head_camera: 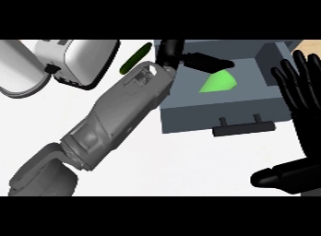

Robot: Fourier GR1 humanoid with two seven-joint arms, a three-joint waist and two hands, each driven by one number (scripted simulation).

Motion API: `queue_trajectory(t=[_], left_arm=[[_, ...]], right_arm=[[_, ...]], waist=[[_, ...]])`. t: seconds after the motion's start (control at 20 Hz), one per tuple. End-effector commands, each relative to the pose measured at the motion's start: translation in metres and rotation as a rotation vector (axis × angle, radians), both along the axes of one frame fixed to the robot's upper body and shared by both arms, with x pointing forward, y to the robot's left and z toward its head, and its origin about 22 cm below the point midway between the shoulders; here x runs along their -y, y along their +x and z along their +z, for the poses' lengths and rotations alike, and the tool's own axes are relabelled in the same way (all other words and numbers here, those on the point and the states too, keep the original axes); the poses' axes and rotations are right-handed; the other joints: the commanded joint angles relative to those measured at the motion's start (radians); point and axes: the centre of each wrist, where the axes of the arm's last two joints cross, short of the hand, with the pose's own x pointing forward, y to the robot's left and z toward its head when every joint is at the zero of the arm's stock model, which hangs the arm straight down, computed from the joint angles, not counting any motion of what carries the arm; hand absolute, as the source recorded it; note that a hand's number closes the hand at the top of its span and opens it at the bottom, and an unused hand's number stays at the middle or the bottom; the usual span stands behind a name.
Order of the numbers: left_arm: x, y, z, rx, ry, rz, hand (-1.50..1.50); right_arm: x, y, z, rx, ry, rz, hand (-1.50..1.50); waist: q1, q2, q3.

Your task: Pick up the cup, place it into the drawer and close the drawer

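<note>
A grey drawer (190,115) stands pulled out on the white counter, its dark handle (243,129) facing me. Inside it lies a bright green cup (220,83). My left forearm crosses the middle of the view, and my left hand (197,60) hangs over the drawer's far left part, just above the cup. Its fingers look straight and do not wrap the cup. My right hand (303,92) rests open at the right edge, fingers up, beside the drawer's right wall.
A white and grey appliance (78,60) stands at the back left next to a large white cylinder (13,69). A long dark green object (136,59) shows beside my left wrist. Bare white counter lies in front of the drawer.
</note>
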Motion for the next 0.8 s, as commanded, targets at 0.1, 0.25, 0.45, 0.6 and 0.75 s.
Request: queue_trajectory(t=[0.1,0.25,0.45,0.6,0.75], left_arm=[[0.005,-0.002,0.014,0.066,-0.169,-0.056,-1.5],[0.003,-0.003,0.015,0.023,-0.21,-0.075,-1.5],[-0.019,-0.003,0.02,0.004,-0.275,-0.05,-1.5],[-0.046,-0.001,0.004,0.024,-0.288,-0.011,-1.5],[-0.073,-0.008,-0.016,-0.007,-0.335,0.034,-1.5]], right_arm=[[0.002,0.003,0.006,-0.012,0.03,0.027,-1.5],[0.023,-0.023,0.003,-0.018,0.005,0.036,-1.5],[0.031,-0.028,0.009,-0.009,-0.08,0.046,1.5],[0.029,-0.025,0.002,0.005,-0.225,0.064,1.5],[0.033,-0.036,-0.004,0.007,-0.306,0.056,1.5]], waist=[[0.041,-0.011,-0.001],[0.069,-0.022,-0.001],[0.101,-0.031,-0.001],[0.114,-0.029,-0.002],[0.122,-0.034,-0.001]])
